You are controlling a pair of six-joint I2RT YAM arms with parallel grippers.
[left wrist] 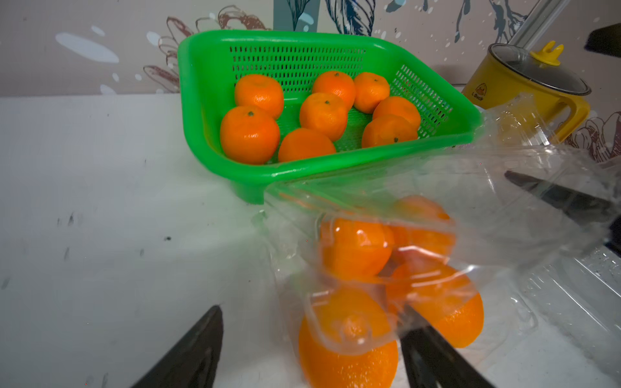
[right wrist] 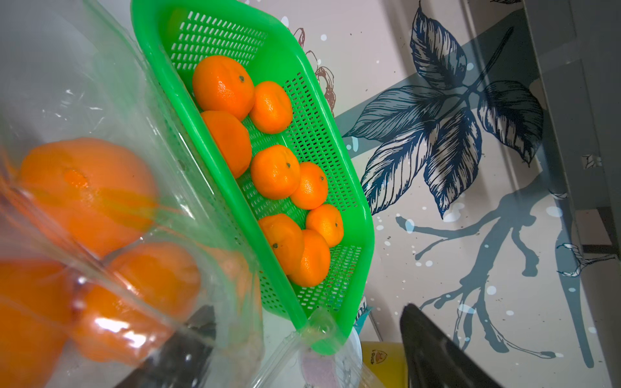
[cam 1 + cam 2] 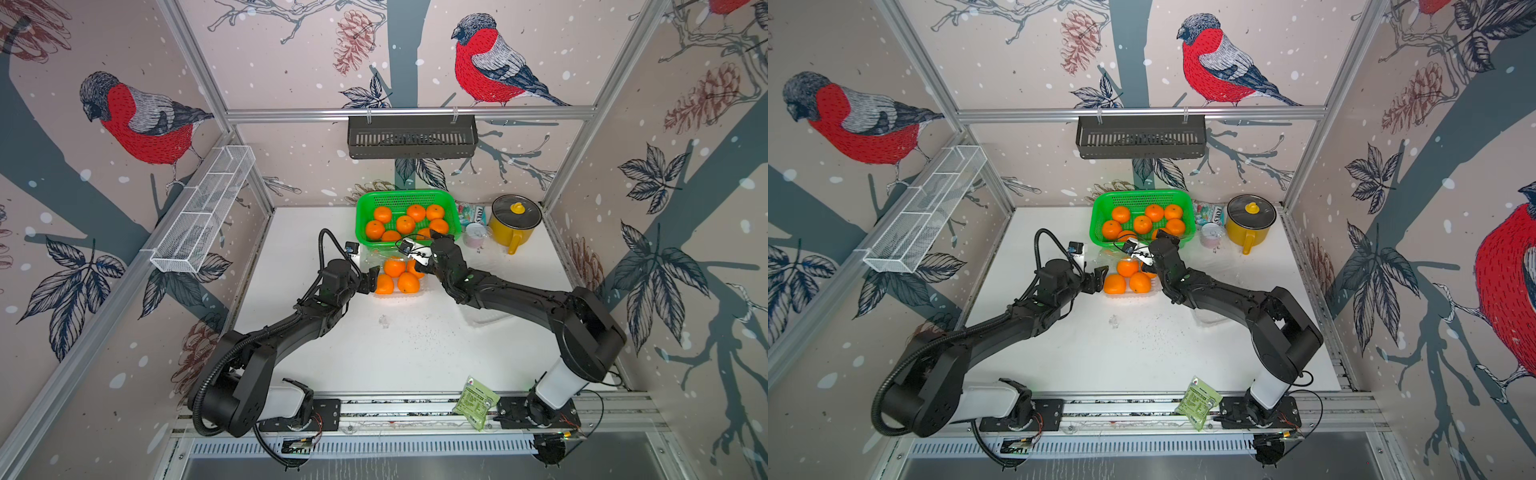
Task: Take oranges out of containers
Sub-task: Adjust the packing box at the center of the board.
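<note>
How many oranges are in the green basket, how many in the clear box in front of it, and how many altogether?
Oranges in green basket: 8
Oranges in clear container: 4
Total: 12

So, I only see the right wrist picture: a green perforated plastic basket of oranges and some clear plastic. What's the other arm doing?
Observer: The left gripper is open, empty, near the oranges in the clear plastic clamshell container.
Visitor: And that yellow thing I glimpse?
Observer: A yellow handled pot, covered by a dark glass lid.
Visitor: Anything else lying around?
Observer: A green printed packet lies at the front edge of the white table.
</note>
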